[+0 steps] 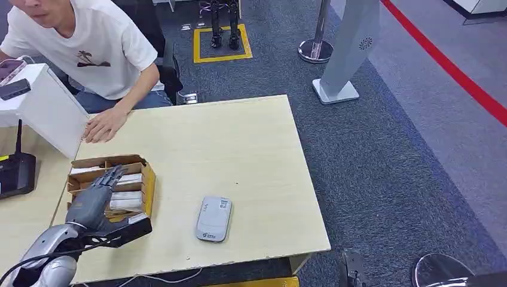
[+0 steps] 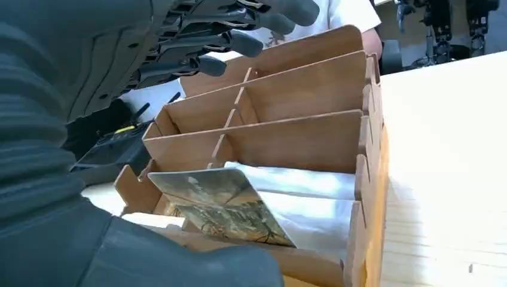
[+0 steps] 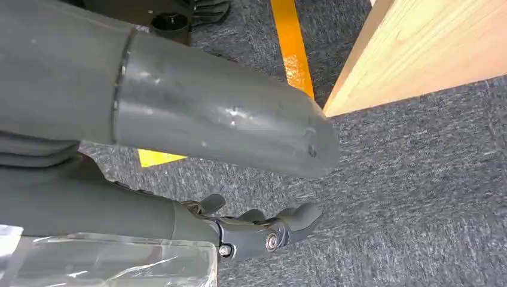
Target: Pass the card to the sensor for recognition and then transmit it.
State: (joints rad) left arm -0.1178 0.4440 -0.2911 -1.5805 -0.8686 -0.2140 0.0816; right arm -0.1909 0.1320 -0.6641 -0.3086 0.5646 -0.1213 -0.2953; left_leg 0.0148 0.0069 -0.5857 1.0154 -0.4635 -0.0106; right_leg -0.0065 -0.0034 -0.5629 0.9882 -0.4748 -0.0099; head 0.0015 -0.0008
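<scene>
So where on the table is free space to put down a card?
Bare table lies between the card box, the grey sensor and the far edge, also right of the sensor. It is crowded at the box, where the left hand hovers, and near the person's hand.

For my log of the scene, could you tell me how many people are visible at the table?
1: a person in a white T-shirt sits at the table's far side, one hand flat on it. Others may be outside the pictures.

We see even bright indoor light, soft shadows under table (image 1: 239, 149); slight glare on carpet (image 1: 418, 107); left hand (image 2: 78, 119) close, blurred; wrist views slightly soft
</scene>
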